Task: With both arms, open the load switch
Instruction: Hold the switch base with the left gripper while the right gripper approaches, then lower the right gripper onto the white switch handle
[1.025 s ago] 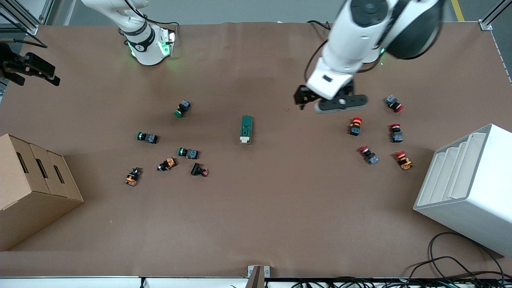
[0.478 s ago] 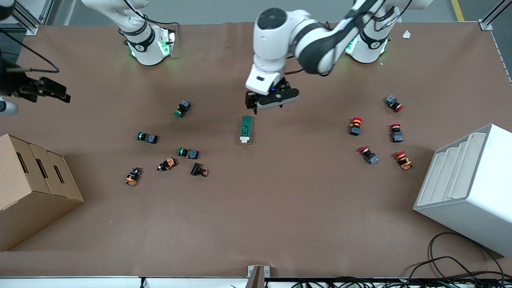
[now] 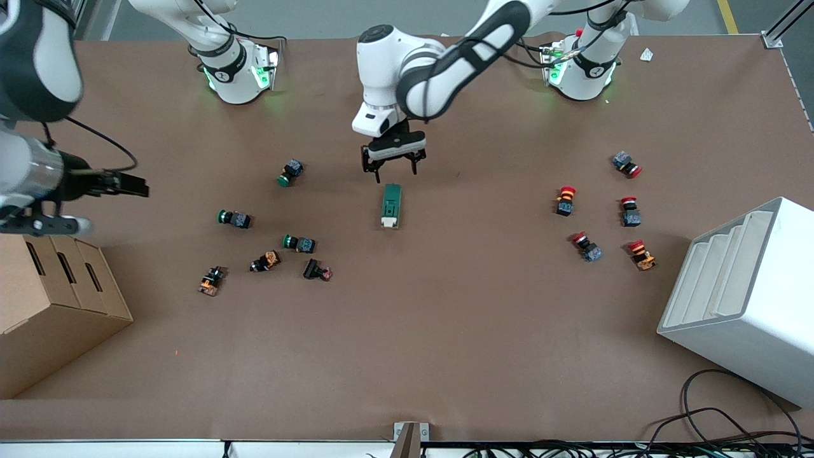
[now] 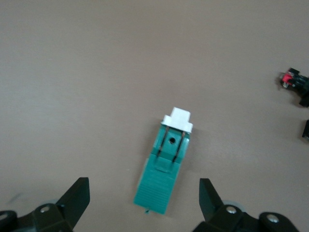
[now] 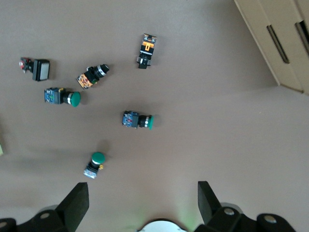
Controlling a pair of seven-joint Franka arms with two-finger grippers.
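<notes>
The load switch (image 3: 392, 205) is a dark-green block lying flat in the middle of the table, its white lever end (image 3: 388, 221) toward the front camera. My left gripper (image 3: 391, 166) hangs open over the table just at the switch's green end, fingers apart and holding nothing. In the left wrist view the load switch (image 4: 166, 166) lies between the spread fingertips of the left gripper (image 4: 144, 195), white lever (image 4: 177, 120) pointing away. My right gripper (image 3: 127, 185) is high over the right arm's end of the table. The right gripper (image 5: 142, 198) shows open and empty.
Green and orange push buttons (image 3: 299, 243) are scattered toward the right arm's end, red ones (image 3: 565, 200) toward the left arm's end. A cardboard box (image 3: 51, 299) and a white stepped rack (image 3: 744, 299) stand at the two ends.
The left arm swung from above the red buttons to the table's middle and now hangs at the switch's green end. The right gripper moved in from the table's edge.
</notes>
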